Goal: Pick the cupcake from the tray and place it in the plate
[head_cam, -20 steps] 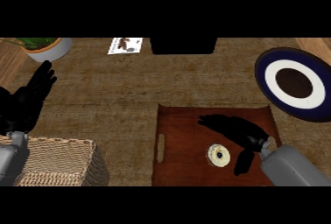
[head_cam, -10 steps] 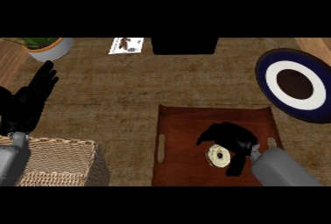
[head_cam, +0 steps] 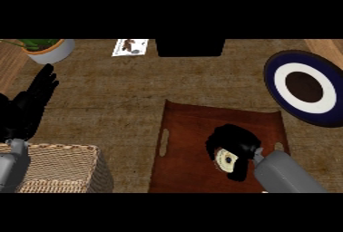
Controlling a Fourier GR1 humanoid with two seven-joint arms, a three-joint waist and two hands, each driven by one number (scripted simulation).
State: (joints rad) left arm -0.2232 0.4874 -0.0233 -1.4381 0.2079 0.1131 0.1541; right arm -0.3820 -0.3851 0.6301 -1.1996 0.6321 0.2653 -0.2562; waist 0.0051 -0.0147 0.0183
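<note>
Brown woven-textured worktop [head_cam: 120,99] fills the view. Reddish-brown rectangular wooden tray [head_cam: 188,131] w/ a slot handle on its left side lies lower centre-right. Round dark-blue plate [head_cam: 285,88] w/ white ring and brown middle sits at the right edge, up and right of the tray. Tan wicker basket [head_cam: 64,165] at bottom left. Black boxy object [head_cam: 189,46] at top centre. White plant pot [head_cam: 50,52] w/ green leaves at top left. Left hand [head_cam: 30,108] at the left edge above the basket, fingers straight, pointing up, holding nothing. Right hand [head_cam: 231,138] is over the tray's right half. Small white printed card [head_cam: 130,46] lies btwn pot and black object. Pale round cupcake [head_cam: 226,159] w/ dark centre is over the tray, the right hand's fingers curled round it and partly hiding it. Can't tell if it touches the tray.
</note>
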